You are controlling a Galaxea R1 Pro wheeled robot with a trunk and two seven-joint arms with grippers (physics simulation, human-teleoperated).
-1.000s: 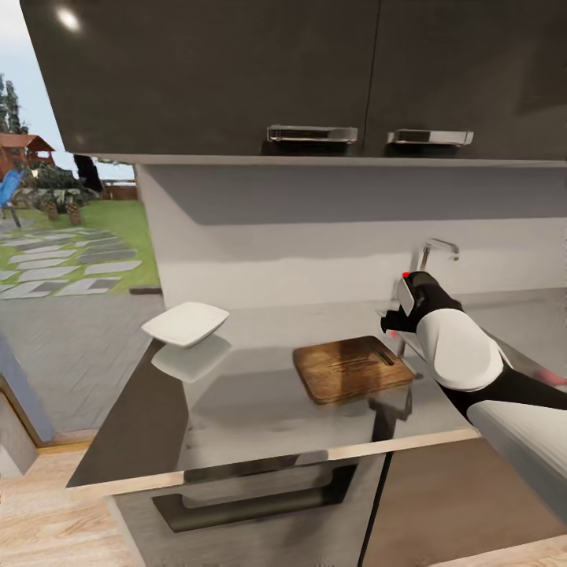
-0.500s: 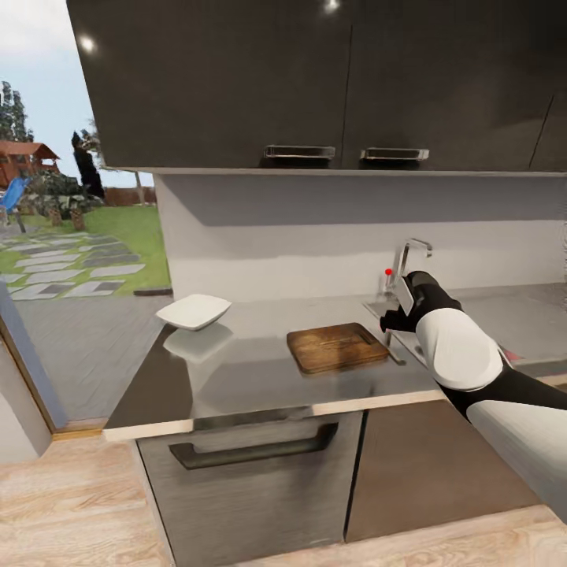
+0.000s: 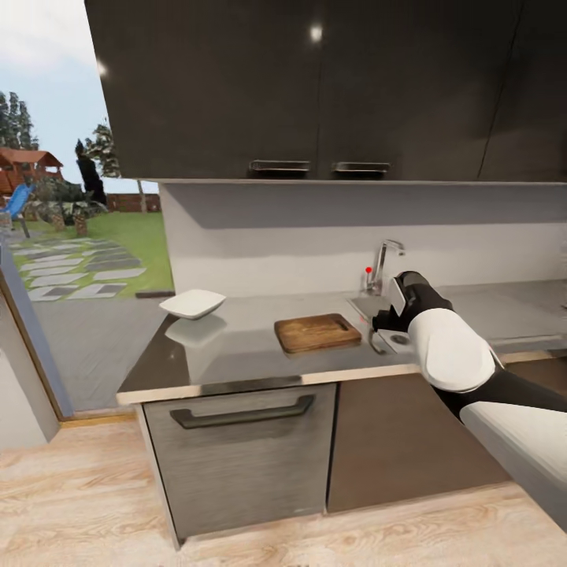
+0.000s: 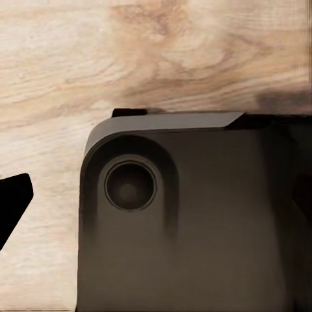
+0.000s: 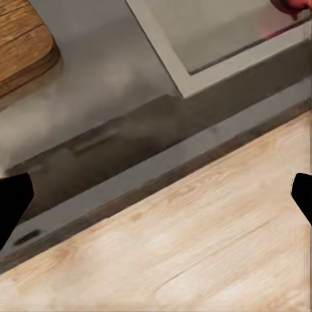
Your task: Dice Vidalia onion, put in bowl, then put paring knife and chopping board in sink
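Note:
The dark brown chopping board (image 3: 317, 332) lies flat on the grey countertop (image 3: 236, 358), and one of its corners (image 5: 19, 45) shows in the right wrist view. Right of it is the sink (image 5: 214, 26) with its chrome tap (image 3: 383, 260) and red knob. A pinkish-red lump, the Vidalia onion (image 5: 294, 6), sits in the basin at the frame's edge. The white bowl (image 3: 192, 303) stands at the counter's left end. My right gripper (image 3: 383, 321) (image 5: 156, 201) hangs open and empty in front of the counter's edge. My left gripper (image 4: 156, 201) is open over the floor. The paring knife is not discernible.
Dark wall cabinets (image 3: 315, 87) hang above the counter. Below it is a grey drawer front with a dark handle (image 3: 244, 411). Light wooden floor (image 3: 94, 504) lies between me and the counter. An open doorway to a garden (image 3: 71, 244) is at the left. My own dark base (image 4: 195, 221) sits under the left gripper.
The whole head view has shifted: the counter, board and bowl now look smaller and farther off, with more floor in front. The camera has backed away. The right arm keeps its pose.

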